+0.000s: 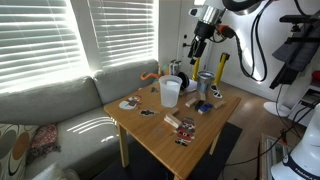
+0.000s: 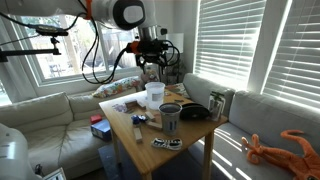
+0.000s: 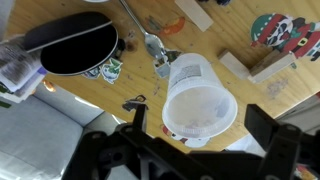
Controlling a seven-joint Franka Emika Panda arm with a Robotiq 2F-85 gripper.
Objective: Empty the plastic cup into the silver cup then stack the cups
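The plastic cup [image 1: 170, 92] [image 2: 155, 94], a tall translucent whitish tumbler, stands upright on the wooden table. In the wrist view I look straight down into it [image 3: 198, 100]; I cannot make out what is inside. The silver cup [image 1: 205, 82] [image 2: 170, 118] stands upright a short way beside it and is out of the wrist view. My gripper [image 1: 197, 45] [image 2: 150, 60] [image 3: 200, 135] hangs above the plastic cup, open and empty, with its fingers spread well above the rim.
A flat black object [image 3: 70, 45] [image 2: 195, 112] lies near the cups. A thin yellow post [image 1: 222, 70] stands by the silver cup. Wooden blocks [image 3: 235, 65], stickers and small items are scattered on the table [image 1: 150, 125]. A sofa [image 1: 60, 115] runs along the table.
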